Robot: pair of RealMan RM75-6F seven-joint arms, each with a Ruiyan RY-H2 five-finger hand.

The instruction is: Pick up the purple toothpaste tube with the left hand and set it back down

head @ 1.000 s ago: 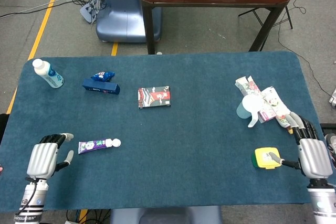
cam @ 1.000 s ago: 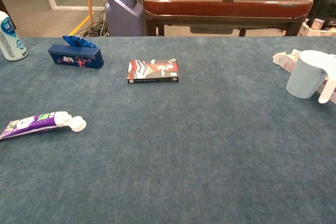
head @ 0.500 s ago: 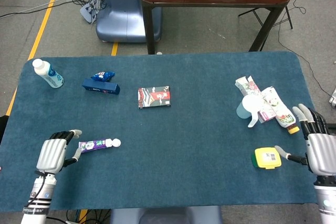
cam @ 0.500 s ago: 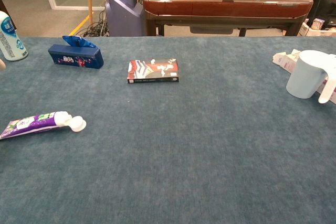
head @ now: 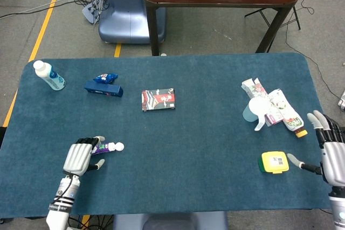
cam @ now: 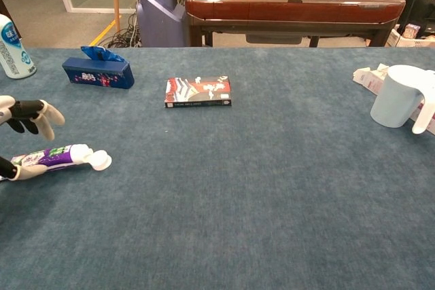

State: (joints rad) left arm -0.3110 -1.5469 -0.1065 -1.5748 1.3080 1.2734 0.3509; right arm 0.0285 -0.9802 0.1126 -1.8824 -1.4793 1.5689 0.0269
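Observation:
The purple toothpaste tube (head: 106, 147) lies flat on the blue table near the front left, its white cap (head: 119, 146) pointing right. My left hand (head: 81, 157) hovers over the tube's tail end and hides it in the head view. In the chest view its fingers (cam: 30, 115) are curled above the tube (cam: 54, 157) with a clear gap, and the thumb (cam: 17, 171) sits by the tail on the near side. Nothing is gripped. My right hand (head: 333, 157) is at the table's right front edge, fingers spread, holding nothing.
A white bottle (head: 49, 75) and a blue box (head: 103, 88) stand at the far left, and a red-and-black box (head: 158, 99) lies mid-table. A pale blue cup (head: 255, 110) and several packets (head: 280, 106) sit at the right. A yellow item (head: 274, 162) lies beside my right hand.
My left hand has moved right and forward from the table's left edge to over the tube's tail. My right hand has risen a little. The tube has not moved.

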